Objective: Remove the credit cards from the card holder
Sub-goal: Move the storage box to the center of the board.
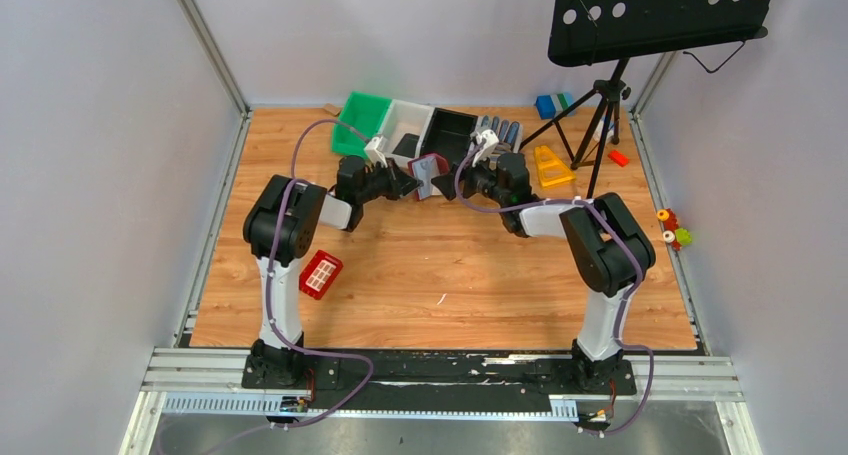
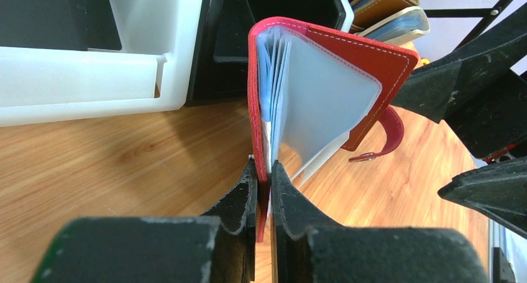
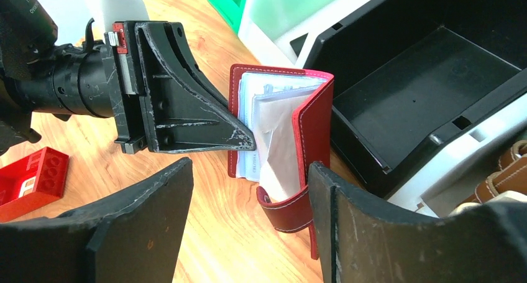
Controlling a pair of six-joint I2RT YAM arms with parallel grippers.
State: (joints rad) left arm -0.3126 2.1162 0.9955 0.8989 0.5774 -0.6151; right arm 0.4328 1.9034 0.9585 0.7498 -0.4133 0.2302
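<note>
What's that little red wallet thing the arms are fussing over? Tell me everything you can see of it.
The card holder is a red leather-looking folding wallet with pale stitching, fanned open like a book, showing clear plastic sleeves. A snap tab dangles from one cover. It stands upright over the wooden table, the left gripper pinching one cover's edge; the right gripper is open close by.

We see pale walls (image 1: 90,155) around a wood-grain desk (image 1: 450,285) edged with metal rails (image 1: 206,40). A black perforated music stand (image 1: 660,15) on a tripod stands at its far right.
</note>
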